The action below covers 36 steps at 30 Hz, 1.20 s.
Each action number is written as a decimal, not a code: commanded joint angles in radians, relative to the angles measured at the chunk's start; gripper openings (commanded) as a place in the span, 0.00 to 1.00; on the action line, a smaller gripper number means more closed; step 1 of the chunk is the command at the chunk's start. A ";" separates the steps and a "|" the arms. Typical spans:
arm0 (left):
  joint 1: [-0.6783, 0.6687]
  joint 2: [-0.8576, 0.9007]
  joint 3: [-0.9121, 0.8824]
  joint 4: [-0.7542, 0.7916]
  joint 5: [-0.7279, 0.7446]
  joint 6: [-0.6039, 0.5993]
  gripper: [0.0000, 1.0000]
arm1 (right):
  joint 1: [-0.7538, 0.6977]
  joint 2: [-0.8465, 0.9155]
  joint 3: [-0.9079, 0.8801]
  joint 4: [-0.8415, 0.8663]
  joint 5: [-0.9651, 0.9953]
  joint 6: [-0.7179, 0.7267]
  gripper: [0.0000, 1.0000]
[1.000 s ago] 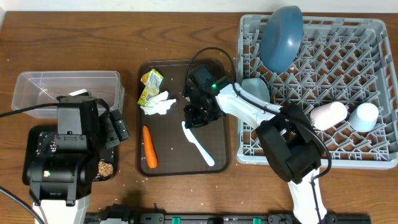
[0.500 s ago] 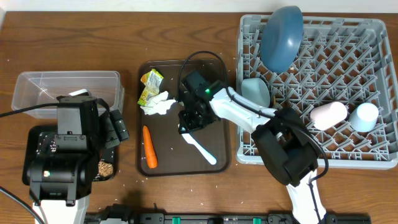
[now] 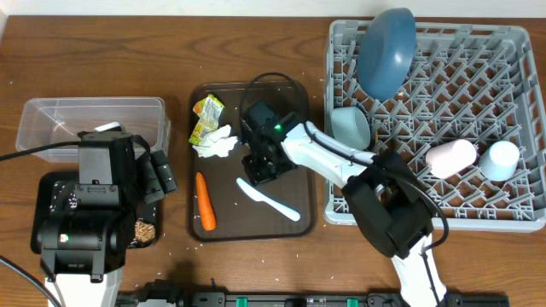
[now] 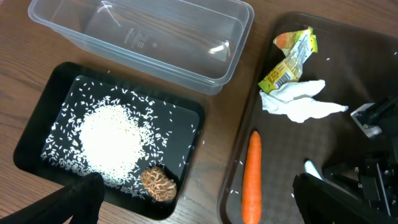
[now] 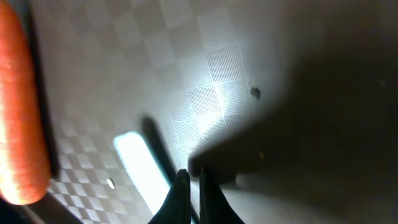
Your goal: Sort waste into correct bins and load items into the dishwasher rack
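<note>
My right gripper (image 3: pixel 264 170) (image 5: pixel 191 176) is shut, its tips low over the brown serving tray (image 3: pixel 300 179), right beside the white utensil (image 3: pixel 270 201) (image 5: pixel 138 167). Nothing shows between its fingers. On the same tray lie the orange carrot (image 3: pixel 205 202) (image 4: pixel 251 179), the crumpled tissue (image 3: pixel 218 143) (image 4: pixel 300 103) and the yellow-green wrapper (image 3: pixel 206 118) (image 4: pixel 290 57). My left gripper (image 3: pixel 159 177) (image 4: pixel 205 205) hangs open over the gap between the black tray (image 4: pixel 38 118) and the carrot, holding nothing. The clear box (image 3: pixel 92 119) (image 4: pixel 149 38) is behind it. A brown crumb lump (image 4: pixel 157 183) sits in the black tray.
The grey rack (image 3: pixel 444 111) on the right holds an upright dark blue plate (image 3: pixel 386 51), a bowl (image 3: pixel 350 128), a pink cup (image 3: pixel 450 158) and a light blue cup (image 3: pixel 500 159). White rice (image 4: pixel 112 134) is scattered in the black tray. My right arm reaches across the rack's left edge.
My right gripper has shifted slightly towards me over the brown tray, and the utensil has swung round to lie flatter, its tip now further left. The left arm has stayed still.
</note>
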<state>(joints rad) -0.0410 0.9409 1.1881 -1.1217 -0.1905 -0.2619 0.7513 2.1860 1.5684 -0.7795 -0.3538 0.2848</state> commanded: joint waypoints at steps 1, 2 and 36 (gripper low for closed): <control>0.002 0.000 0.014 -0.003 -0.017 -0.005 0.98 | 0.021 0.021 0.070 -0.042 0.153 -0.021 0.01; 0.002 0.000 0.014 -0.003 -0.016 -0.005 0.98 | 0.025 0.021 0.087 -0.061 0.172 -0.051 0.01; 0.002 0.000 0.014 -0.003 -0.017 -0.005 0.98 | 0.206 0.100 0.120 -0.139 0.341 -0.563 0.15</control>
<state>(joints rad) -0.0410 0.9409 1.1881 -1.1217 -0.1909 -0.2615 0.9287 2.2349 1.6897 -0.9241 -0.0551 -0.2626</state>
